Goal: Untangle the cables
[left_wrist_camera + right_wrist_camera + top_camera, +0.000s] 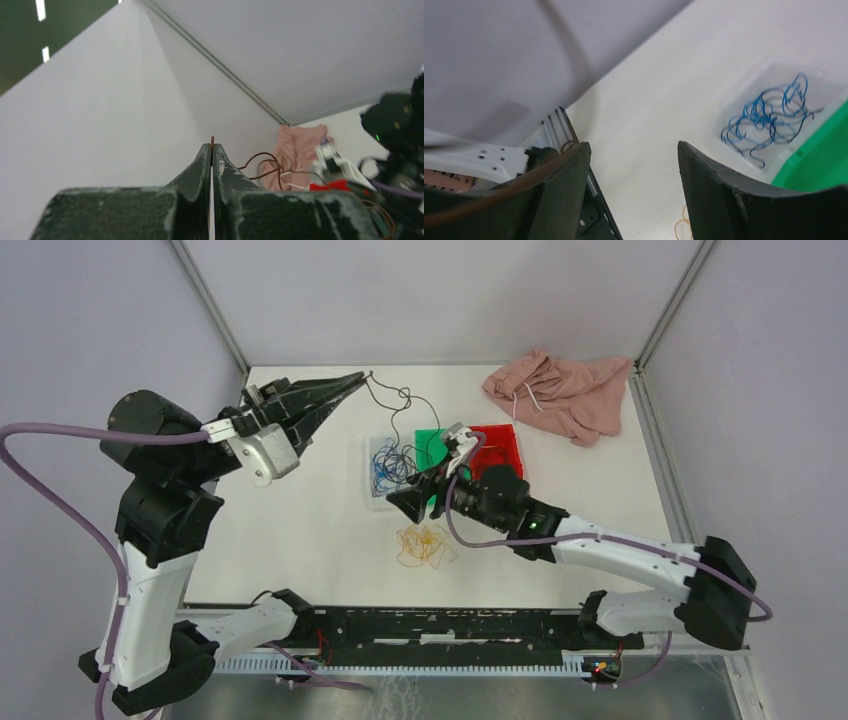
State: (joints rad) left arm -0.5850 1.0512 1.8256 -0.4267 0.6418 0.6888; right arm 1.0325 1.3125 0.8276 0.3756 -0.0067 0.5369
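Left gripper (362,374): clenched on dark red cable (400,400), beyond clear bin (370,455). Right gripper (634,150): jaws released, at bin's near edge. Blue cable (769,120): inside bin. Yellow cable (425,545): nearside of bin.

This is looking like a robotics lab, set up as a closed test cell. Plain pale wall panels (430,300) in aluminium framing (208,302) are boxing in a white table (300,530). Two black-and-white robot arms, the left arm (150,590) and the right arm (640,558), are standing on a black mounting rail (450,625) at its near edge, trailing thick purple cables (60,428). A small clear bin (372,490), a green bin (432,440), a red bin (503,440), thin cables (385,465) and a pink cloth (565,390) are lying out on the table.
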